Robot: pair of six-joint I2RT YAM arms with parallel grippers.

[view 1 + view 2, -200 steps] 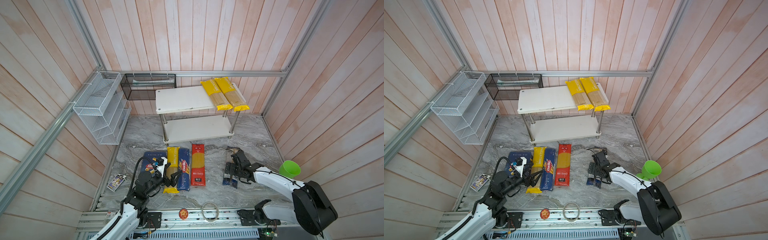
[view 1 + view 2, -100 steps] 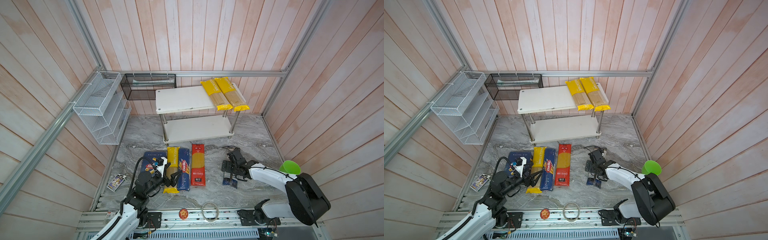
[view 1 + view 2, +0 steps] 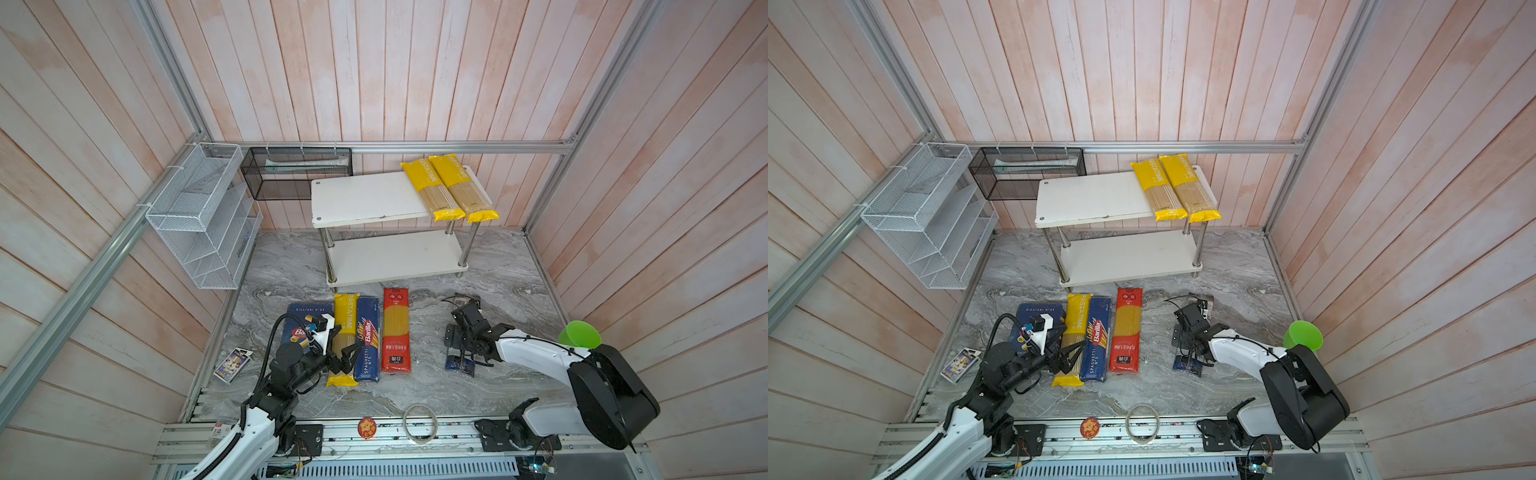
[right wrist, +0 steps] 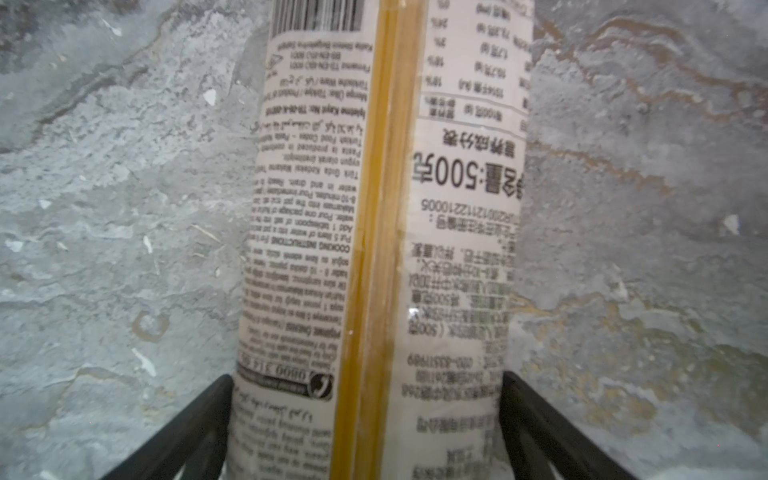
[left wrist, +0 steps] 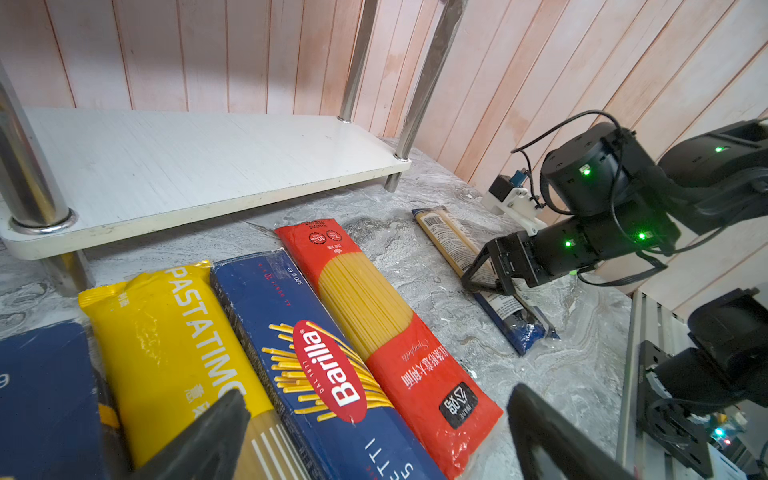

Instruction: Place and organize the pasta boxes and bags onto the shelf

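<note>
My left hand hovers over the near part of the yellow bag, fingers spread wide, holding nothing; on the bench, side by side, lie the rigatoni box, that yellow bag, the spaghetti box and the red bag; apart to the right lies the clear bag; my right hand stands wide, one finger along each side of it; behind, the shelf carries two yellow bags at its top board's right end.

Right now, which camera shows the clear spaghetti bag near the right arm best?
The right wrist view: the clear bag fills it, label print legible. The left wrist view shows its length side-on, partly covered; in both top views only its ends peek out.
</note>
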